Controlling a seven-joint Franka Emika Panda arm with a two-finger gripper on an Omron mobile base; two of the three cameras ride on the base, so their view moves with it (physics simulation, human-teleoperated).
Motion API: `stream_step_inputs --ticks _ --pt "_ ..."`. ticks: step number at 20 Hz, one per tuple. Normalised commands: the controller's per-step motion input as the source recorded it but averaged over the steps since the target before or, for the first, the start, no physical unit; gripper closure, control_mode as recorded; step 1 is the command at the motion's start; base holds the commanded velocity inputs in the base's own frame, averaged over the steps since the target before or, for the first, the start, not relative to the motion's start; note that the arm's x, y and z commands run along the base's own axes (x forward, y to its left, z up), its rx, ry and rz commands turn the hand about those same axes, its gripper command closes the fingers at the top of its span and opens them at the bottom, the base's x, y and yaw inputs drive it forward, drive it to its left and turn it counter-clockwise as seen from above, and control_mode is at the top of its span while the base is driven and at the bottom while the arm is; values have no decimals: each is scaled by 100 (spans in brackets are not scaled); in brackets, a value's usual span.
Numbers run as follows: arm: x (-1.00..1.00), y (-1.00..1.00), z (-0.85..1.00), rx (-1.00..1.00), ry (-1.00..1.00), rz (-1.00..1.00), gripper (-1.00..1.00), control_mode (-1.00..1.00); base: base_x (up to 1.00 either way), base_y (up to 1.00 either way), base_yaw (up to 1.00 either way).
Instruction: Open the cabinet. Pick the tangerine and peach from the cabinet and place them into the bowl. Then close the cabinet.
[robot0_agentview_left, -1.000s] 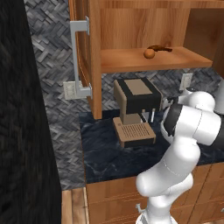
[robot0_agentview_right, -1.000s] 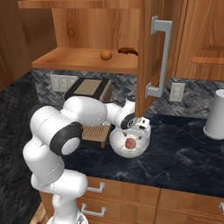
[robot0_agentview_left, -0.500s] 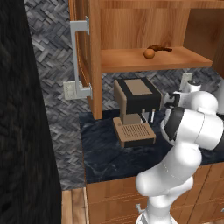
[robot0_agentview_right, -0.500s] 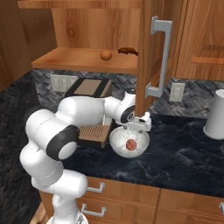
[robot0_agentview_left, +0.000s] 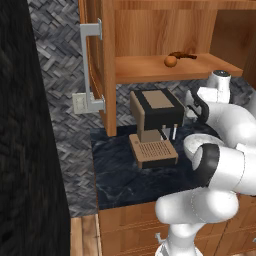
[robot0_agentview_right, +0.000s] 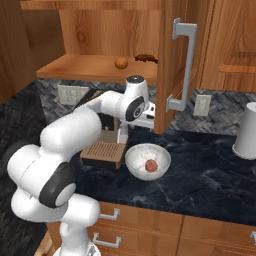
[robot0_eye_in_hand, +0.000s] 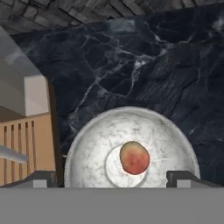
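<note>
The cabinet stands open, its left door and right door swung out. On its wooden shelf sits the tangerine. The peach lies in the middle of the speckled bowl on the dark counter. My gripper hangs open well above the bowl, pointing straight down at the peach. Its fingertips are spread wide with nothing between them.
A dark brown elongated item lies on the shelf just behind the tangerine. The brown coffee machine stands left of the bowl. A white cylinder stands at the counter's far right. The right door's edge hangs close beside my hand.
My gripper has risen from the bowl to just under the shelf height. The peach stays lying in the bowl.
</note>
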Motion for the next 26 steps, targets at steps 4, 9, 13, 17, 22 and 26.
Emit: stream_step_inputs --ticks 4,9,13,17,22,26 --pt "-27 51 100 -6 -12 0 -100 -100 0 0 0" --pt "-18 45 100 -5 -12 0 -100 -100 0 0 0" --pt "-13 43 100 -1 -13 0 -100 -100 0 0 0" --pt "-2 33 95 0 -19 0 -100 -100 0 0 0" --pt "0 18 70 0 -22 0 -100 -100 0 0 0" --pt "16 14 47 0 -19 8 -100 -100 0 0 0"
